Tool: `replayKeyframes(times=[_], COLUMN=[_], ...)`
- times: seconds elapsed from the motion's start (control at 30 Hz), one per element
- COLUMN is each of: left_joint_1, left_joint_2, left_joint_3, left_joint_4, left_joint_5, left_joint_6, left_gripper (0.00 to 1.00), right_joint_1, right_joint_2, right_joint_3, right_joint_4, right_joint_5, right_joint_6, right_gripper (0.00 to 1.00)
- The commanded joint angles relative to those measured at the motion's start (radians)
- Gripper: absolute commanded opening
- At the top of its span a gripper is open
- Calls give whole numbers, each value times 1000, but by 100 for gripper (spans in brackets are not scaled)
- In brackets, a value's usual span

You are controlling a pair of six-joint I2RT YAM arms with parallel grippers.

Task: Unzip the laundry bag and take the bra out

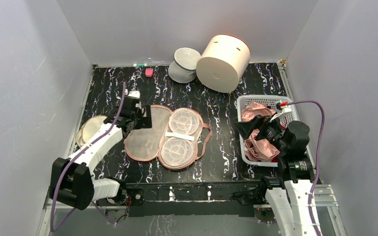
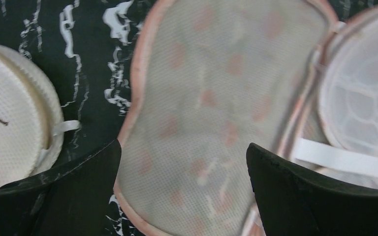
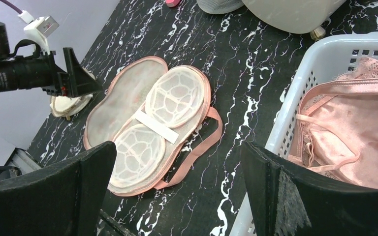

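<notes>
The laundry bag (image 1: 147, 137) lies unzipped and spread flat mid-table, beige mesh lining up, pink edging all round. Its right half holds two white round cup frames (image 1: 179, 137) under a white band. My left gripper (image 1: 140, 116) is open and empty, hovering over the bag's left half; the left wrist view shows the mesh (image 2: 211, 113) between my fingers (image 2: 184, 167). The salmon-pink satin bra (image 1: 260, 147) lies in the white slotted basket (image 1: 261, 98) at the right, also seen in the right wrist view (image 3: 354, 128). My right gripper (image 1: 258, 132) is open and empty above the basket's left rim (image 3: 295, 83).
A big cream cylinder (image 1: 223, 61) lies on its side at the back, with a grey-white round pouch (image 1: 184, 64) beside it and a small pink item (image 1: 149, 72) near the back wall. A cream mesh disc (image 1: 91, 129) sits at the left edge. Grey walls enclose the table.
</notes>
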Motion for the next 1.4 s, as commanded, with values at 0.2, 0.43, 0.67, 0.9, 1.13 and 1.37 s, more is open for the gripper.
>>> replayKeyframes(times=[0.2,0.43,0.67,0.9,1.13,1.37], left_joint_1=[220,318,322,322,323,323], left_joint_2=[153,301,369,417,435,471], left_joint_3=[24,104,98,126,133,153], left_joint_4=[112,107,112,110,93,66], left_joint_5=[153,331,301,297,280,278], left_joint_6=[64,79,118,127,125,119], left_gripper=[92,75,58,46,41,32], right_joint_1=[10,9,10,10,10,10], right_joint_2=[-18,-8,11,23,20,16], right_joint_3=[-7,-7,-6,-5,-4,-3], right_joint_4=[60,59,57,55,53,51], right_joint_5=[-11,-8,-5,-3,-3,-5], right_joint_6=[-14,-14,-13,-14,-14,-15], right_gripper=[98,98,98,98,98,98])
